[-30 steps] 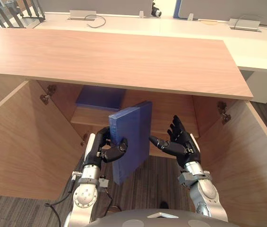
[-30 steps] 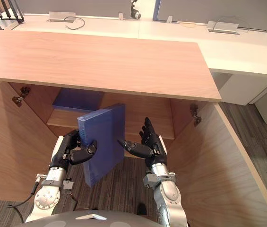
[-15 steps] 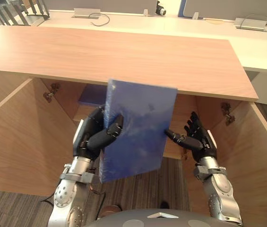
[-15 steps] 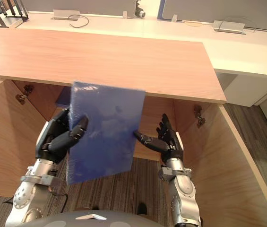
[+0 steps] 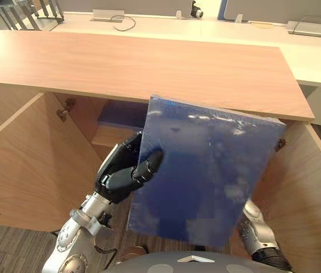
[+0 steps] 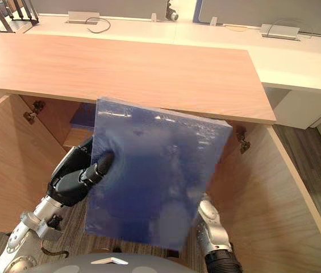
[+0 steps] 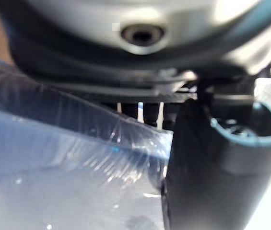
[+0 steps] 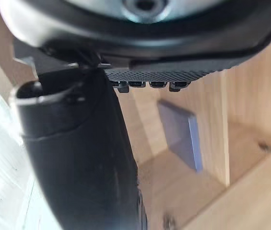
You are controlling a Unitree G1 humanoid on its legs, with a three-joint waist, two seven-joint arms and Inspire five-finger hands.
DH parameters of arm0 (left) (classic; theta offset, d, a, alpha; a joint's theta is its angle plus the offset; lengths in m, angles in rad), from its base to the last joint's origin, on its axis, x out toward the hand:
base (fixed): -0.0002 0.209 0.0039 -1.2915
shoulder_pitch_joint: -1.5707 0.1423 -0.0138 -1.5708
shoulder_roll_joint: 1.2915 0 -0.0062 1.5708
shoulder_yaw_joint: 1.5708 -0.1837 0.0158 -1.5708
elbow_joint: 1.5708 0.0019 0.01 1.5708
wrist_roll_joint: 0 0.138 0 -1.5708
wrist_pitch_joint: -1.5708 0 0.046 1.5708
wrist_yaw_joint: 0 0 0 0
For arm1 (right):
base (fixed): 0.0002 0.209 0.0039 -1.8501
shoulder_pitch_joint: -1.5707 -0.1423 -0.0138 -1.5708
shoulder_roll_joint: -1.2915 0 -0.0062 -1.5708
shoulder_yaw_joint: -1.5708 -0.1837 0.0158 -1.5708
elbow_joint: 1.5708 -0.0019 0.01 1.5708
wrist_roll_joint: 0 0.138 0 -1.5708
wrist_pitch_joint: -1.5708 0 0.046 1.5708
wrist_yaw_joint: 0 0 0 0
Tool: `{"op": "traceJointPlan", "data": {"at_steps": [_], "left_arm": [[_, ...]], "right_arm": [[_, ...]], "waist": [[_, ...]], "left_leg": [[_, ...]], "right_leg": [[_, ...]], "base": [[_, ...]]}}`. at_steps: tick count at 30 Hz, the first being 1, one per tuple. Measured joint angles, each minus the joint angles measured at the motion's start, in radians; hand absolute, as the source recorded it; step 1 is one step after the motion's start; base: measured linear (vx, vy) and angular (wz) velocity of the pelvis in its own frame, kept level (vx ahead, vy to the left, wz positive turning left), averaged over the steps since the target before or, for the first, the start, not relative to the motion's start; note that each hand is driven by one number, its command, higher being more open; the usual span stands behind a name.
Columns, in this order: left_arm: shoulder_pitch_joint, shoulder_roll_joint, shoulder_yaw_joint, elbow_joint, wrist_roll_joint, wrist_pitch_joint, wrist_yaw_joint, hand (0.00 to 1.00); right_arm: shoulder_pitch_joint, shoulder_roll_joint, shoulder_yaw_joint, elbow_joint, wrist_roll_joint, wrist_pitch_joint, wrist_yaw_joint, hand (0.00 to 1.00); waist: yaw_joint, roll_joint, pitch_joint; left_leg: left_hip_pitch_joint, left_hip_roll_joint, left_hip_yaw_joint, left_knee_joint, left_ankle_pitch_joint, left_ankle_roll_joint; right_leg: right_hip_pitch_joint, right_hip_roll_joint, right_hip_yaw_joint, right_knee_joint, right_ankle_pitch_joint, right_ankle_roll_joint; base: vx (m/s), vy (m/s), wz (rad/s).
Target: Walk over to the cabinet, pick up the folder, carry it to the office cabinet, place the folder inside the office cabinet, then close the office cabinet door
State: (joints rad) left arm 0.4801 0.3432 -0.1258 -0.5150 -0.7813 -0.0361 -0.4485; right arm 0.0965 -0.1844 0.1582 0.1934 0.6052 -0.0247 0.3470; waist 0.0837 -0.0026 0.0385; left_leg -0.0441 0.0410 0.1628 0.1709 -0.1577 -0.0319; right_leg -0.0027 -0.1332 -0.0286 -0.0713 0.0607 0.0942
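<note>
Left hand (image 5: 120, 173) clamped on folder (image 5: 205, 176) — it screens right hand (image 8: 77, 143), grip untellable; second folder (image 5: 120, 115) on cabinet shelf (image 5: 108, 136).

Folder (image 5: 205, 176) stands near, before the open cabinet (image 5: 149, 68), left hand (image 5: 123, 170) at its left edge. A second folder (image 5: 121, 115) lies, apparently flat, on the inner shelf (image 5: 110, 136), far left.

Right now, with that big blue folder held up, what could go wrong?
The blue plastic folder is pinched at one edge by the left hand, so it may swing or slip. It hides much of the open wooden cabinet from the head cameras, so it could bump the cabinet top.
</note>
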Motion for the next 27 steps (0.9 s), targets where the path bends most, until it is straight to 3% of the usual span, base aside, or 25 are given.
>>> {"op": "traceJointPlan", "data": {"at_steps": [4,10,27], "left_arm": [[0.001,0.009,0.011,0.002,0.0,0.0,0.001,0.0],[0.004,0.007,0.023,0.006,0.001,0.0,0.001,0.0],[0.026,-0.077,0.099,0.006,0.06,0.0,0.001,0.0]], "right_arm": [[-0.003,0.002,0.025,0.002,0.137,0.004,0.028,1.0],[-0.012,0.047,-0.056,-0.004,0.283,-0.003,0.012,1.0],[0.054,0.113,-0.237,-0.134,0.303,-0.012,-0.038,1.0]], "waist": [[0.012,-0.002,0.003],[0.019,-0.013,0.009],[0.019,-0.017,0.013]], "left_leg": [[-0.002,-0.005,-0.008,-0.001,0.002,0.003],[-0.001,-0.007,-0.007,-0.001,0.003,0.004],[0.002,-0.003,0.002,0.0,0.001,0.002]], "right_leg": [[0.002,-0.005,-0.006,0.001,0.0,0.0],[0.002,-0.007,-0.005,0.003,0.0,0.0],[0.001,-0.005,-0.005,0.004,0.0,0.0]], "base": [[-0.02,-0.002,0.06],[-0.02,-0.006,0.0],[0.0,-0.001,0.0]]}}
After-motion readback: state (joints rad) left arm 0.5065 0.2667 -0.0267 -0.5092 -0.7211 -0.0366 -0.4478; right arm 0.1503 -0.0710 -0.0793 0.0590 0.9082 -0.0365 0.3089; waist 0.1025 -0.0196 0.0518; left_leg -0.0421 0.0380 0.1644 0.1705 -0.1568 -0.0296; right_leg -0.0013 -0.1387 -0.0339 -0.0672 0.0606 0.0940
